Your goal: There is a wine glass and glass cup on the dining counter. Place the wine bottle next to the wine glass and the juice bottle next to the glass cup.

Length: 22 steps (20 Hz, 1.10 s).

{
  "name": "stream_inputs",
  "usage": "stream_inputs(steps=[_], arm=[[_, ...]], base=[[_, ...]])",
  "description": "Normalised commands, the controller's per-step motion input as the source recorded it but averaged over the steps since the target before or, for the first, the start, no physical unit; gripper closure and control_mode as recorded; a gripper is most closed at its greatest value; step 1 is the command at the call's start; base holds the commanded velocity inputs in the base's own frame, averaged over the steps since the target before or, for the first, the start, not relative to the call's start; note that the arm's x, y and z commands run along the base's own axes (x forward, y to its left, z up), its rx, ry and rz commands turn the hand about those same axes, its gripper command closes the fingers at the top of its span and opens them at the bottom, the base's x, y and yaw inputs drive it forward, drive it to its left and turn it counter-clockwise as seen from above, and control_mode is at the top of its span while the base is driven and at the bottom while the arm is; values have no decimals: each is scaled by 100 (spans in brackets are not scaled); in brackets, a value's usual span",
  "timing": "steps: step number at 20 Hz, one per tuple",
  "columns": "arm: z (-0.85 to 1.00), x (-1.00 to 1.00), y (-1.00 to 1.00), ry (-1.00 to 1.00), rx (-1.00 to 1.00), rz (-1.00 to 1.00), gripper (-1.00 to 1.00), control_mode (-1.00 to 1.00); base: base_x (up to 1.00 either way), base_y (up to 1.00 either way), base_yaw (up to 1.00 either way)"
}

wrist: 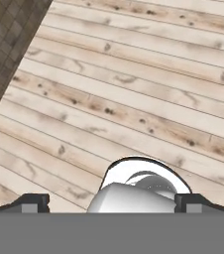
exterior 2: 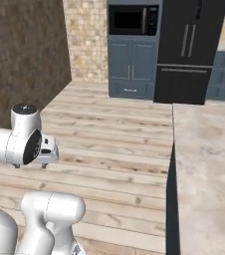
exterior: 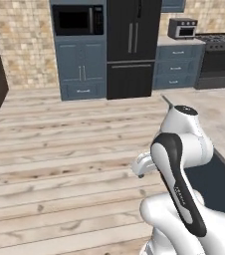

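Dining counter, beige stone, lies at three o'clock of the gripper, fingers spread over plank floor.

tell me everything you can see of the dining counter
The dining counter is a long beige marbled stone slab with a thin edge. In the right base view it fills the right side, running from the near bottom edge back toward the black fridge, with its dark side face dropping to the wooden plank floor. In the left base view its corner shows behind the arm. Nothing stands on the part in view.
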Motion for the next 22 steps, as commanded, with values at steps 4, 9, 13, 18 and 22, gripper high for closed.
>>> stream_inputs(steps=[4,9,13,18,22], arm=[[0,0,0,0,0,0,-100,100],[0,0,0,0,0,0,-100,100],[0,0,0,0,0,0,-100,100],[0,0,0,0,0,0,-100,100],[0,0,0,0,0,0,-100,100]], base=[[81,4,-6],[80,5,-7],[79,6,-9],[77,6,-12],[75,7,-15]])
